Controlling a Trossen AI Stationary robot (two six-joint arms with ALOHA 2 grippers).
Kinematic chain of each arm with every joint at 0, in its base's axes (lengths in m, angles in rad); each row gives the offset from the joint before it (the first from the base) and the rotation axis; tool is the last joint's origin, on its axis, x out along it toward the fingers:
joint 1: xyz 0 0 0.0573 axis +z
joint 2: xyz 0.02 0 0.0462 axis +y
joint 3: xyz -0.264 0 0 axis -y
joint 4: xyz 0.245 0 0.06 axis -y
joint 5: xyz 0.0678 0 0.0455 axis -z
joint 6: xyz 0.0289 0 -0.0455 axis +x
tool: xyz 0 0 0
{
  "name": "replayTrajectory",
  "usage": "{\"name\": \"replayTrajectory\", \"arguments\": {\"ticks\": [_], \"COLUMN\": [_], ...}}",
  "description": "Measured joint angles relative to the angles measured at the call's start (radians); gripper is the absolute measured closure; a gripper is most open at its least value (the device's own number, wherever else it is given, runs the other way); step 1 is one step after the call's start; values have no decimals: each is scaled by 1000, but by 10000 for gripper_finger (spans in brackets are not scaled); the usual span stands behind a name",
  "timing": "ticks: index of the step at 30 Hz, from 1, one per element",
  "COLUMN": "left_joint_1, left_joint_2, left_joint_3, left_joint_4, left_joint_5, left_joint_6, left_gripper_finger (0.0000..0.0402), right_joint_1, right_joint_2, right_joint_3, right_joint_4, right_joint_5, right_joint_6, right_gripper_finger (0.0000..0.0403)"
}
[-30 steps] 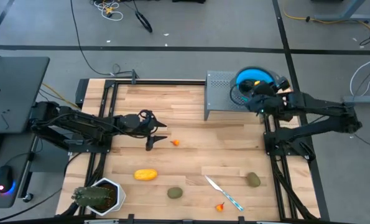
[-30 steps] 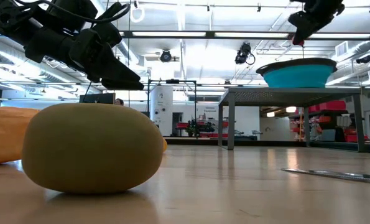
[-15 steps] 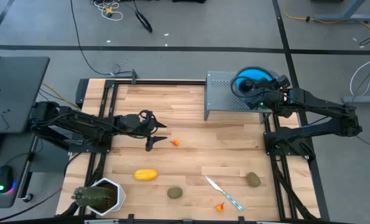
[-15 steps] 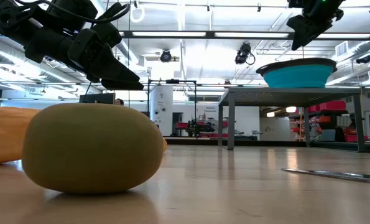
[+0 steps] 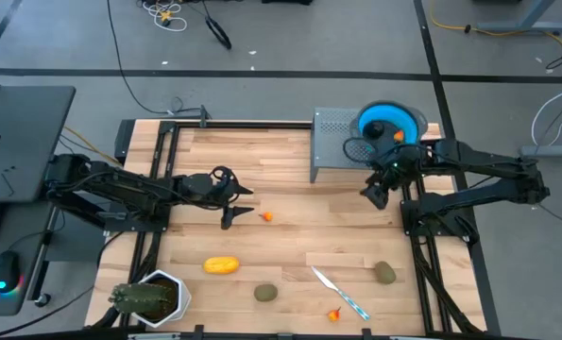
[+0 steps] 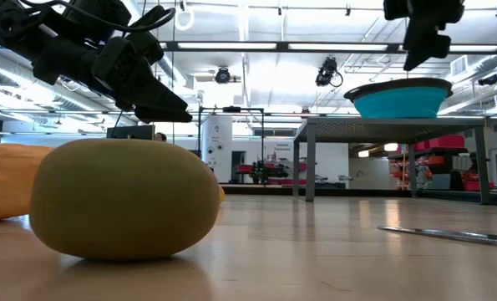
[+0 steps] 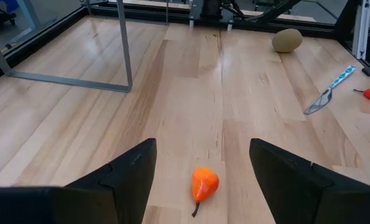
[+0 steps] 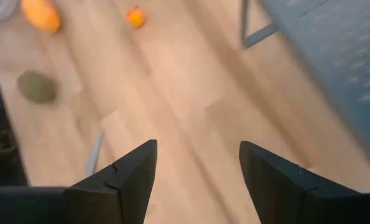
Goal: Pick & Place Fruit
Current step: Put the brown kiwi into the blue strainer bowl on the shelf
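Seemingly light, smooth and apt to roll, the small orange-red fruit (image 7: 203,184) at centre frame lies just ahead of the wide-open, empty left gripper (image 7: 200,171), best pinched across its plump body, while the right gripper (image 5: 375,192), also open and empty, hangs at right.

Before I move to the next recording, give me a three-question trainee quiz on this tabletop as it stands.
1. True or false: the left end effector is closed on the small orange-red fruit.
2. Which lies nearest the potted plant? A) knife B) yellow fruit C) blue bowl
3. What shows between the right end effector's fingers?

Key: 1. False; it is open, with the fruit lying on the table ahead of it. 2. B. 3. Only bare tabletop; the end effector is open and empty.
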Motion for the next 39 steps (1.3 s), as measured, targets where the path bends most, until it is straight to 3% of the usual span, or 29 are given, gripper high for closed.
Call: {"name": "replayTrajectory", "arguments": {"ticks": [9,21,28,39], "left_joint_1": [-17,-17,-17,-17], "left_joint_2": [0,0,0,0], "left_joint_3": [0,0,0,0], "left_joint_4": [0,0,0,1], "left_joint_5": [0,-8,-5,-4], "left_joint_6": [1,0,0,55], "left_gripper_finger": [136,136,136,136], "right_joint_1": [149,406,483,584], "right_joint_2": [53,339,459,503], "right_joint_3": [-112,-129,-129,-129], "right_joint_4": [-9,-24,-38,-27], "right_joint_5": [-57,-151,-236,-272], "right_joint_6": [157,383,553,744], "right_gripper_finger": [165,165,164,145]}}
